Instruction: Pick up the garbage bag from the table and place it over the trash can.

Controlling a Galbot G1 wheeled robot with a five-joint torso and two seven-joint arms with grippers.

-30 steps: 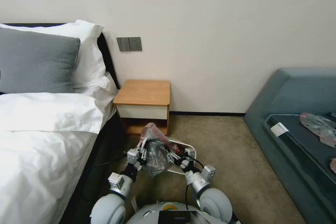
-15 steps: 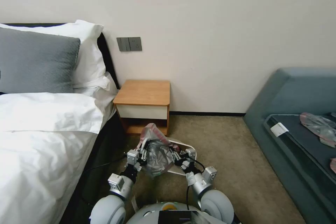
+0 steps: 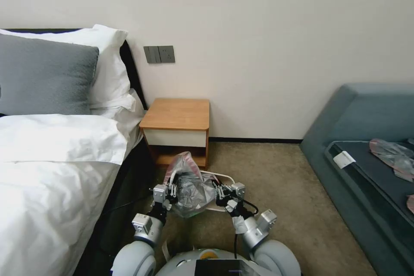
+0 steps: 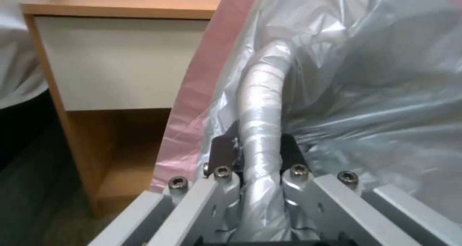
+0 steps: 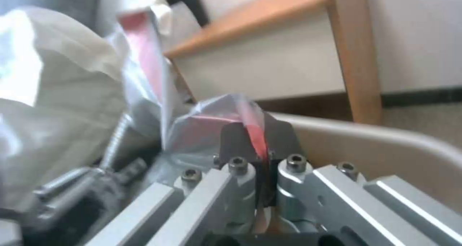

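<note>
head view had the garbage bag [image 3: 189, 187] stretched between both grippers over the trash can [image 3: 224, 177], below the bare worktop [image 3: 177, 114] — left gripper [image 3: 170, 190] and right gripper [image 3: 221, 191] each pinched its rim, likely to spread the mouth.

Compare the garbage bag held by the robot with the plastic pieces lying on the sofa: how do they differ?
The garbage bag is puffed up into a pouch and hangs between the left gripper and the right gripper, over the trash can. The plastic pieces lie flat and loose on the sofa, held by nothing. The bag is at the robot's front; the pieces are far to its right. Both are wrinkled grey plastic with pinkish-red parts.
</note>
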